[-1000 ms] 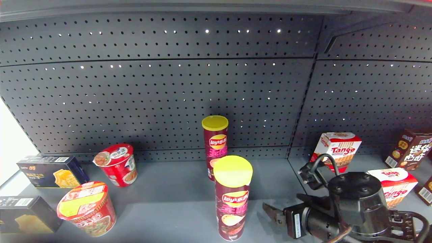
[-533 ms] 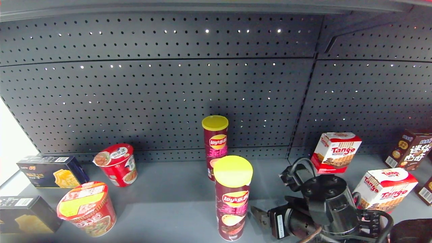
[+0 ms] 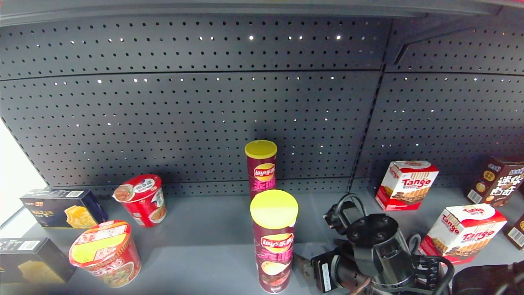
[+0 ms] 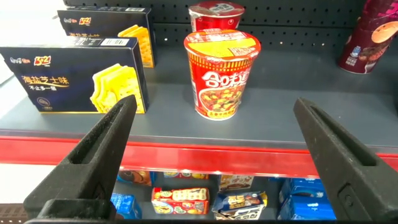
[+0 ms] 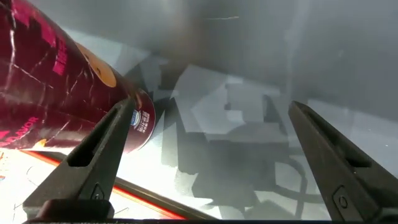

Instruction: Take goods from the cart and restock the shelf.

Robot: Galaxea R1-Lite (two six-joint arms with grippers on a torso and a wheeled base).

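On the shelf [image 3: 196,250], the right gripper [image 5: 211,106] rests open, grasping nothing, one finger [image 5: 99,155] beside the front chip can [image 3: 273,241], seemingly to straighten it.

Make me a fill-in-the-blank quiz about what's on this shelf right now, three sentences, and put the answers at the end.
1. The front chip can and the rear chip can both have ___ lids.
2. The right gripper, next to the front chip can, is ___, not shut.
3. The noodle cup in front of the left gripper is mostly ___ in colour.

Missing words: yellow; open; red.
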